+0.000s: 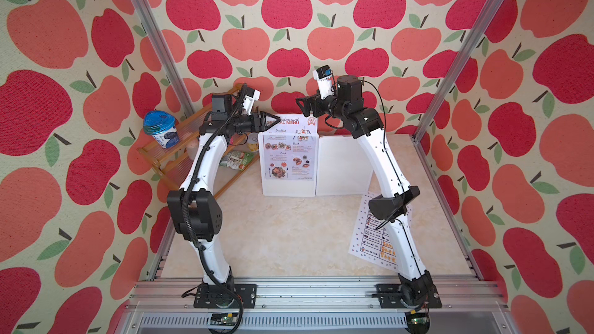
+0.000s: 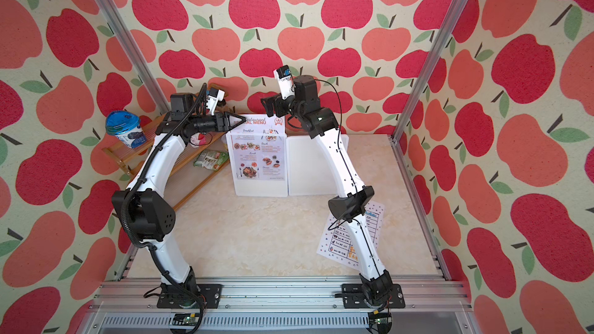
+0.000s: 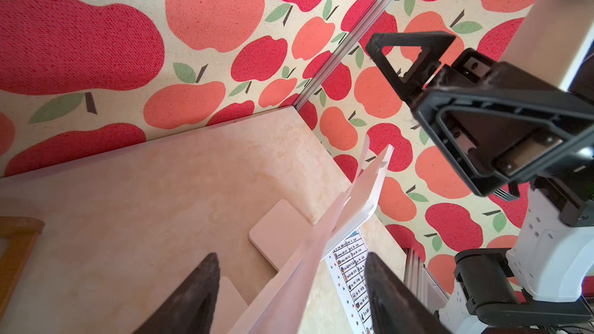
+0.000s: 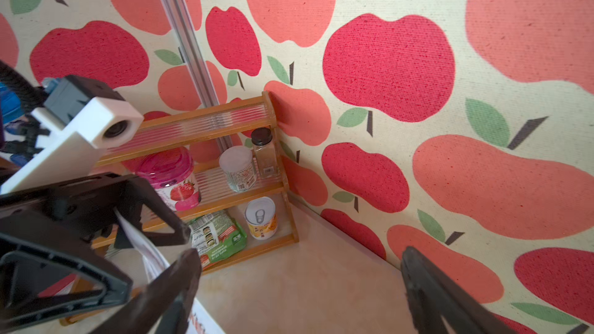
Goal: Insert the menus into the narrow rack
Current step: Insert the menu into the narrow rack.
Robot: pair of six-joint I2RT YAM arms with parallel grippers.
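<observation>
Two menus, one slotted so far. Table [image 1: 289, 236] is mostly bare in front. The white rack [image 1: 344, 168] stands upright at back centre.

Left arm [image 1: 199, 162] and right arm [image 1: 382, 162] both arch up from the front rail. Their elbows are high and their wrists turn inward, facing each other above the rack.

Restaurant Special Menu [image 1: 289, 155] stands in the rack's left section, with its red heading poking above the top edge. Table menu [image 1: 366, 242] lies flat at the right side, partly under the right arm and close by the rack's right front corner.

My read: the step in hand is seating the first sheet and backing off.
- Pull the left wrist straight away along the sheet's plane, so a finger doesn't drag the paper out or tip the rack.
- Check the sheet sits fully down before leaving it.

Left gripper [image 1: 274, 119] is at the menu's upper left corner. Its jaws stand apart, and in the left wrist view the sheet edge runs between the fingers [image 3: 193, 297] with no squeeze. Right gripper [image 1: 303, 107] hangs just above the menu's upper right, spread wide and empty.
</observation>
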